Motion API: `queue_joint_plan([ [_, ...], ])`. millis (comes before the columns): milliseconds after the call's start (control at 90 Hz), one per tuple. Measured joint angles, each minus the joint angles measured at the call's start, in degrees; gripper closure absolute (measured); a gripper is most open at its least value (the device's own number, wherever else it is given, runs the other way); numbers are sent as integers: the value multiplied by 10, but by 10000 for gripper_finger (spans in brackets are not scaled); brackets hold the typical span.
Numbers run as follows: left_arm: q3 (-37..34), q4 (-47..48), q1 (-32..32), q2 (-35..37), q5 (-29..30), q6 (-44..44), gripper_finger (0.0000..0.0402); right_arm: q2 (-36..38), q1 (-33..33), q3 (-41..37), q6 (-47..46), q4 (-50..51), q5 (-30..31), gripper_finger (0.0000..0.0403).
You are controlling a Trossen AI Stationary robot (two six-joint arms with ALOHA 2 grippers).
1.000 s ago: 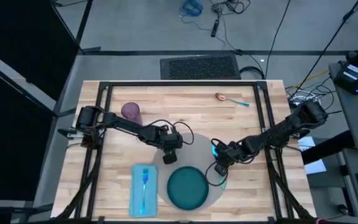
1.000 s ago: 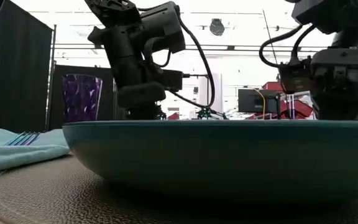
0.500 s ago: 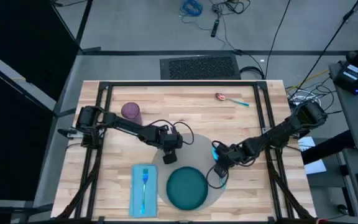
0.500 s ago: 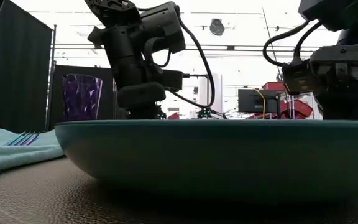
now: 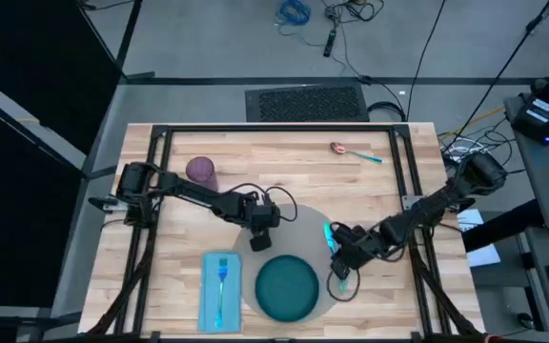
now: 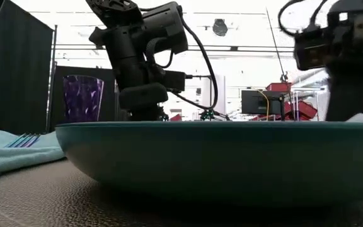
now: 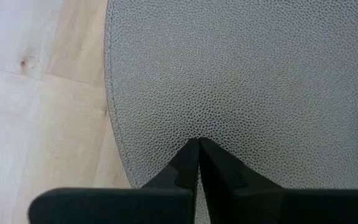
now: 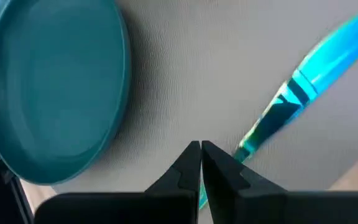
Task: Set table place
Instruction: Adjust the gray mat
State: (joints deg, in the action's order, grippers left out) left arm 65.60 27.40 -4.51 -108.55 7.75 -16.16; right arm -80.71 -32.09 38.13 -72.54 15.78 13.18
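Placemat (image 5: 305, 227), grey and round, lies on the bench (image 5: 284, 152) carrying a teal plate (image 5: 287, 289) at its 6 o'clock. Both claws, left (image 5: 259, 245) at 10 o'clock and right (image 5: 342, 270) at 3 o'clock, are clenched, the left pressing its fingertips onto it, the right raised above it; any slide wants even, matched pressure.

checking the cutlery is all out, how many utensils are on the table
3. A fork lies on the blue napkin left of the plate; a turquoise-handled utensil lies on the placemat right of the plate; a spoon sits near the far edge.
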Motion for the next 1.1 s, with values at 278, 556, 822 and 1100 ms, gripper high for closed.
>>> queue_joint_plan([
  [278,0,0,0,0,0,0,402,-2,-74,1,-215,35,140,403],
  [556,0,0,0,0,0,0,402,-7,-79,1,-198,33,199,403],
  [822,0,-2,0,0,0,1,402,-7,-53,1,-145,16,177,402],
  [1100,0,-26,0,-1,0,20,402,-7,-51,1,-175,11,151,319],
])
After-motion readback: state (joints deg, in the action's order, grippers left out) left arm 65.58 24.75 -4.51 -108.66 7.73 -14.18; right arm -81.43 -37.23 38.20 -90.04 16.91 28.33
